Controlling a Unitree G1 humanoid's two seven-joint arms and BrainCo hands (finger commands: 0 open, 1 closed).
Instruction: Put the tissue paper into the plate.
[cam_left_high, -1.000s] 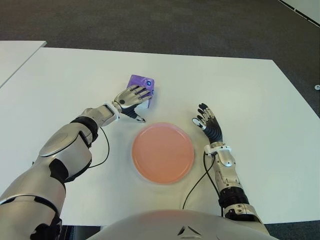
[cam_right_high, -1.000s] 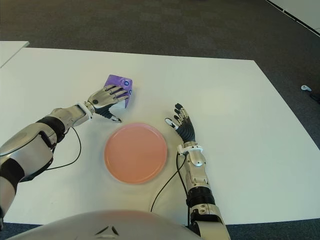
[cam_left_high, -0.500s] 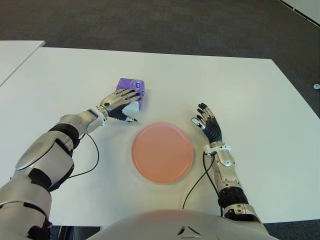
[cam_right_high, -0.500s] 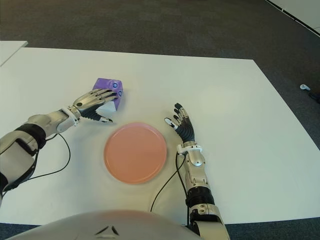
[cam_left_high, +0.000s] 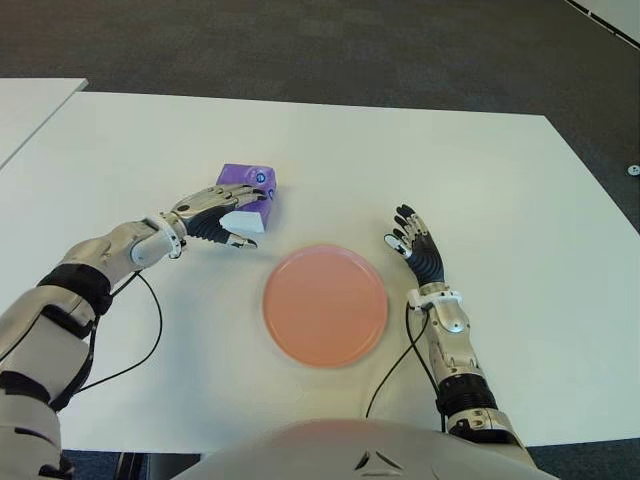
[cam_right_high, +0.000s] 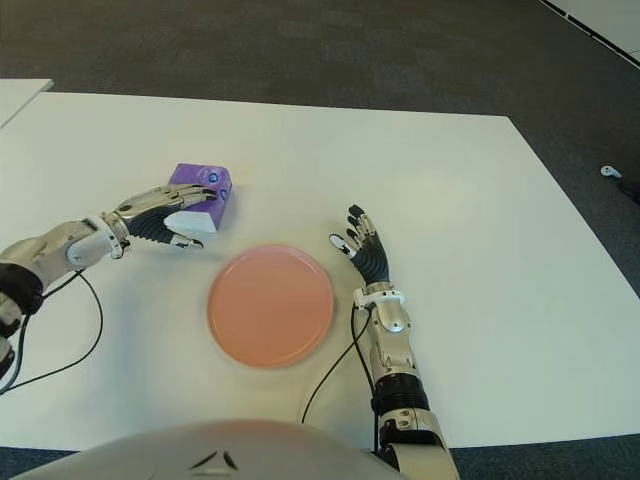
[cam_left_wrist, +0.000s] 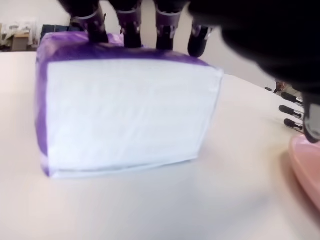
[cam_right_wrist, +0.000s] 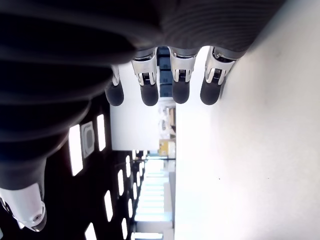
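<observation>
**White tabletop, tissue pack under the left hand, plate bare**

White tabletop (cam_left_high: 480, 180) over dark grey carpet (cam_left_high: 300, 40), with the corner of a second white table (cam_left_high: 30, 100) at far left. Round pink plate (cam_left_high: 325, 306) near the front edge, nothing in it. Purple-and-white tissue paper pack (cam_left_high: 245, 198) on the tabletop beyond and to the left of the plate, well clear of its rim.

Left hand (cam_left_high: 210, 215) reaching in from the left, laid over the pack: fingers (cam_left_wrist: 131, 24) draped across the purple top, tips straight, near its right edge, thumb low beside the white front face, near the tabletop. Pack's bottom edge flush with the tabletop in the left wrist view, so not lifted. Fingers straight and open over the pack, touching its top; whether the thumb presses the pack, cannot tell. Black cable (cam_left_high: 150, 320) trailing from the left forearm across the tabletop.

Right hand (cam_left_high: 415, 245) just to the right of the plate, palm facing left, fingers (cam_right_wrist: 150, 85) straight and a little spread, holding nothing. Contact with the tabletop not clear. Another black cable (cam_left_high: 392, 365) looping from the right wrist toward the front edge, past the plate's right side.
</observation>
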